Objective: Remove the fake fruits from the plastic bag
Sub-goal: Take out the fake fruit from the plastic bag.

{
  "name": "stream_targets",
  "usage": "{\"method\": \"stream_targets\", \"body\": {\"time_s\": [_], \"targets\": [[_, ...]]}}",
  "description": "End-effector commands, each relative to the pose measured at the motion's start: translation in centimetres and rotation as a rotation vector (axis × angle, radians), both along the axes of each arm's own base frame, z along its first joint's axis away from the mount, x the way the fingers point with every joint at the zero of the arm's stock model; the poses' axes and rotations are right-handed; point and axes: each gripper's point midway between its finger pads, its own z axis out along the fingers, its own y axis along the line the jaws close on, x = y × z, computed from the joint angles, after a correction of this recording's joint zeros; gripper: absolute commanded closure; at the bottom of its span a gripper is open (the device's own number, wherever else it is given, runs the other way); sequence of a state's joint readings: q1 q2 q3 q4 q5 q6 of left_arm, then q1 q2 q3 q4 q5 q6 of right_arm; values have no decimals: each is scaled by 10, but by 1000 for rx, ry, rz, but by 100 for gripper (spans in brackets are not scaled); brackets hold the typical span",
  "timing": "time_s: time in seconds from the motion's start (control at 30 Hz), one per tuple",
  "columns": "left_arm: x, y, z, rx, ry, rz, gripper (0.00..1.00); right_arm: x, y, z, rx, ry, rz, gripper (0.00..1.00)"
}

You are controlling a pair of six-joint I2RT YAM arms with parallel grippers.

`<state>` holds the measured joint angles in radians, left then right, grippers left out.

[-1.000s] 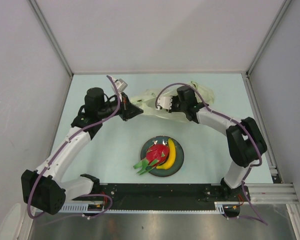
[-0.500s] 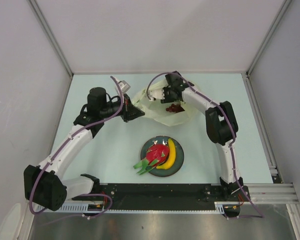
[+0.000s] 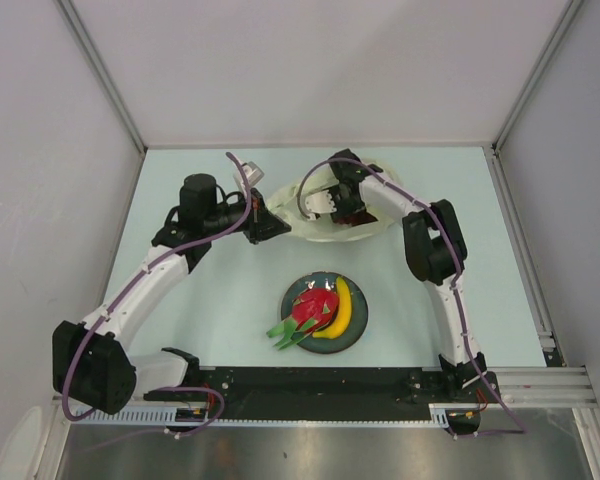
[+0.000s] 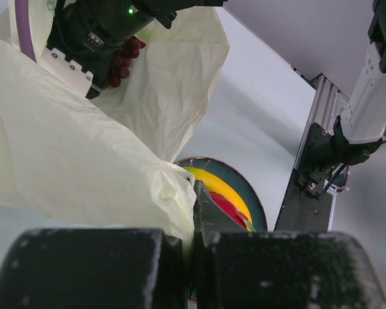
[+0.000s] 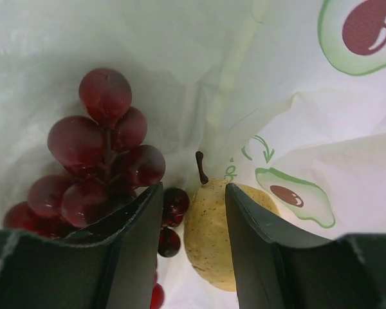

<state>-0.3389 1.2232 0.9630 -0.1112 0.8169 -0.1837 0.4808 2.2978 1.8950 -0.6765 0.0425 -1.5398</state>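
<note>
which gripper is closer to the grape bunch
Right. The right gripper is inside the plastic bag, open, its fingers right beside the grape bunch. The left gripper is shut on the bag's edge, off to one side of the grapes.

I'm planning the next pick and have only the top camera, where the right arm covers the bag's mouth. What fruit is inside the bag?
Observer: The right wrist camera shows a dark red grape bunch lying in the bag.
Operator: Anything besides that?
Observer: A yellow fruit with a dark stem lies right beside the grape bunch.
Operator: Is the right end effector holding either one?
Observer: It does not look so. The right end effector is open, its fingers apart, and both fruits show in the gap between them.
</note>
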Motion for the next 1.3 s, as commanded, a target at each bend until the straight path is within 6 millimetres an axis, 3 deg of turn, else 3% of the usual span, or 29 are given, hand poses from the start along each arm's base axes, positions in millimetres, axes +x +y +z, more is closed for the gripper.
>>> {"method": "stream_targets", "body": {"time_s": [0.0, 0.17, 0.27, 0.33, 0.43, 0.47, 0.53, 0.57, 0.6, 0.63, 0.67, 0.73, 0.77, 0.87, 0.9, 1.03, 1.1, 1.27], "targets": [[4, -3, 19, -33, -70, -15, 100, 10, -15, -11, -142, -38, 94, 53], [2, -2, 20, -33, -71, -15, 100, 33, -17, -26, -205, -84, 150, 63], [0, 0, 19, -29, -73, -8, 100, 41, -8, -22, -165, -101, 165, 79], [-1, 1, 17, -28, -69, -6, 100, 43, 2, -16, -104, -114, 163, 98], [-2, 3, 13, -26, -59, 2, 100, 52, 22, 15, 52, -219, 78, 100], [-3, 4, 13, -21, -61, 4, 100, 55, 27, 46, 121, -275, 52, 100], [-2, 6, 9, -6, -59, 15, 100, 52, 38, 79, 302, -303, -15, 100], [-1, 7, 9, -6, -63, 22, 100, 48, 42, 120, 397, -353, -30, 100], [-1, 7, 10, -10, -67, 22, 100, 50, 43, 146, 472, -414, -57, 100], [1, 7, 11, -17, -61, 30, 100, 40, 40, 139, 524, -386, -121, 100], [3, 7, 11, -23, -61, 33, 100, 32, 35, 175, 566, -453, -139, 100], [9, 9, 10, -22, -48, 60, 100, 20, 33, 198, 619, -501, -156, 100], [12, 12, 7, -17, -39, 75, 100, 4, 31, 216, 658, -501, -143, 100], [20, 17, 8, -17, -45, 104, 100, -23, 31, 228, 771, -391, -173, 100], [21, 16, 9, -18, -43, 108, 100, -36, 28, 241, 803, -365, -186, 100], [28, 16, 19, -32, -59, 117, 100, -77, 35, 250, 971, -128, -222, 100], [30, 14, 25, -44, -63, 110, 100, -94, 40, 245, 1045, 8, -307, 100], [39, 9, 41, -81, -86, 100, 100, -132, 66, 247, 1209, 334, -384, 100]]}}
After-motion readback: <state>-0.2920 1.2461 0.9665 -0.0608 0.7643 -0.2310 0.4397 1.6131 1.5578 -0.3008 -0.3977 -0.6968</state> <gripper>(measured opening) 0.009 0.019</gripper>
